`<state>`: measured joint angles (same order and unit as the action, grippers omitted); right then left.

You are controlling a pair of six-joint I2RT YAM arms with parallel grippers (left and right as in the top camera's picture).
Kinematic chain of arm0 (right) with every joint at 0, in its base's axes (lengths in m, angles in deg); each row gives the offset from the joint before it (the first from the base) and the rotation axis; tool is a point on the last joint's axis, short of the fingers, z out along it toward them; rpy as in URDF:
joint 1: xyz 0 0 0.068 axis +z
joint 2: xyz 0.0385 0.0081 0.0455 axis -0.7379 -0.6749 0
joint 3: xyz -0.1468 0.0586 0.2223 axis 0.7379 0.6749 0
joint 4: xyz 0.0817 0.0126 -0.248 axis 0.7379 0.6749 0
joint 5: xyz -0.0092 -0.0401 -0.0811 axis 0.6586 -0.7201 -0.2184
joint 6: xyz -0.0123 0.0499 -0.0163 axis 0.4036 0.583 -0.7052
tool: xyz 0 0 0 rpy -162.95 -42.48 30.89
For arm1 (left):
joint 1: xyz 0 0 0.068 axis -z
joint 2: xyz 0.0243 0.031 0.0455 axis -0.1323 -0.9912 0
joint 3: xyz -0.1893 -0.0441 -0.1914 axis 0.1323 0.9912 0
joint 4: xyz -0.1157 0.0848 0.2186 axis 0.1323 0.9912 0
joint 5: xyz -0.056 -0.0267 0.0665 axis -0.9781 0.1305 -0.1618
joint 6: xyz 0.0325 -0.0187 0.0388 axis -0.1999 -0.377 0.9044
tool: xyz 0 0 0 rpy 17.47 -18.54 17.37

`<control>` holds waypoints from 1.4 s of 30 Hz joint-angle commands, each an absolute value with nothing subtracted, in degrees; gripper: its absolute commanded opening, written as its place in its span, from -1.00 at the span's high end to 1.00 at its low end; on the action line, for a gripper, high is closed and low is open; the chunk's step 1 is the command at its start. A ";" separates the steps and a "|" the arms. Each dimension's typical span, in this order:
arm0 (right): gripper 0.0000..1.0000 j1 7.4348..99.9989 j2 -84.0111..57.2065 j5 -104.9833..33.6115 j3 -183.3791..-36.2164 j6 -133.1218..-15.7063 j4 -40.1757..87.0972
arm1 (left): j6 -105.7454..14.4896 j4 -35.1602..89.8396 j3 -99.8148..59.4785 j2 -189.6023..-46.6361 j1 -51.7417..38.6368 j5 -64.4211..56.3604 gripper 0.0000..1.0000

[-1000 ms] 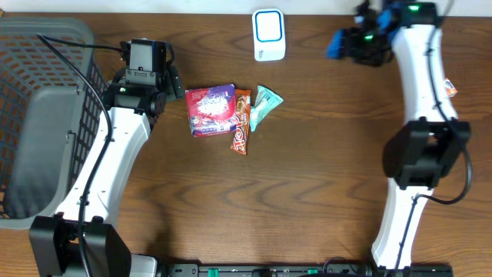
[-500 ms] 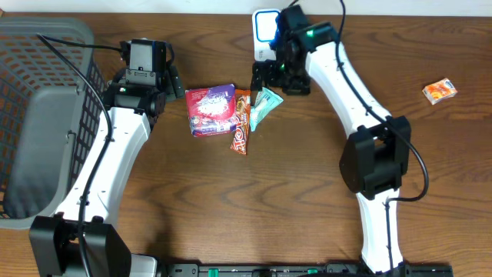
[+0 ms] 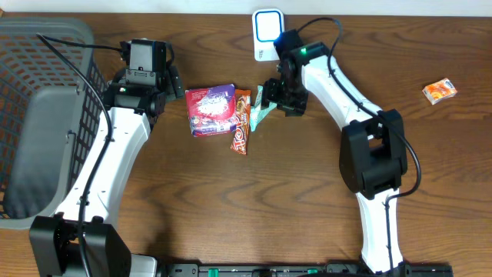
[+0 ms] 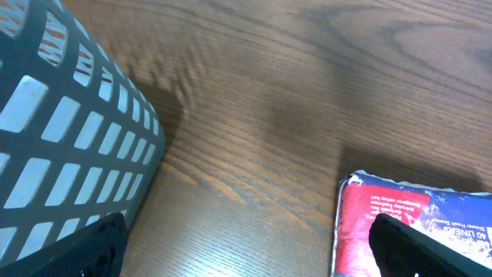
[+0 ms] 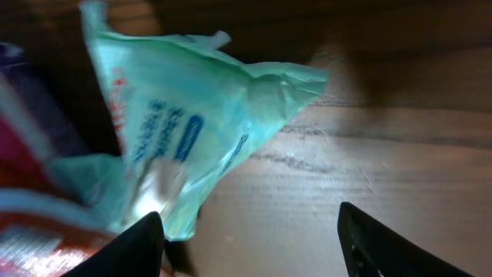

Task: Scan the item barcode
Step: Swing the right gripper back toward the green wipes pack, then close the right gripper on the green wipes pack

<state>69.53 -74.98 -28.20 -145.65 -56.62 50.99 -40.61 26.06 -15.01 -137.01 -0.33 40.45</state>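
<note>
Right gripper [image 5: 250, 231] has swung in from 1 o'clock to centre, jaws apart over the mint-green packet [image 5: 192, 131], nothing gripped. Left gripper [image 4: 261, 254] gapes idle. Scanner [image 3: 269, 35] sits at 12 o'clock; I judge pickup and scan are both pending.

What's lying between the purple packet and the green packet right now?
An orange-brown candy bar lies between the purple packet and the green packet, close against both. The overhead view shows it.
</note>
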 commanded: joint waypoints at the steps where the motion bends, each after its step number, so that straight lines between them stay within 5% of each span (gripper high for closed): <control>1: -0.36 69.75 -75.86 -23.41 -141.79 -53.63 46.33 | -39.87 26.10 -15.32 -137.12 -0.47 41.21 -0.99; 10: -0.29 69.12 -75.86 -20.72 -140.21 -53.72 41.59 | -39.87 26.10 -15.32 -137.12 -0.47 41.19 -0.99; 16: 0.06 65.09 -74.85 -25.99 -140.78 -56.08 46.14 | -39.87 26.10 -15.32 -137.12 -0.47 41.21 -0.99; 26: -0.04 56.44 -70.96 -29.34 -143.82 -61.19 55.54 | -39.87 26.10 -15.32 -137.12 -0.47 41.19 -0.99; 35: -0.29 57.64 -69.96 -25.40 -143.82 -65.67 53.59 | -39.87 26.10 -15.32 -137.12 -0.47 41.19 -0.99; 42: -0.28 58.54 -69.98 -28.46 -143.82 -57.91 49.94 | -39.87 26.10 -15.32 -137.12 -0.47 41.19 -0.99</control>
<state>58.47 -71.47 -26.23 -142.79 -62.85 50.62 -40.61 26.08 -15.01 -137.01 -0.33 40.45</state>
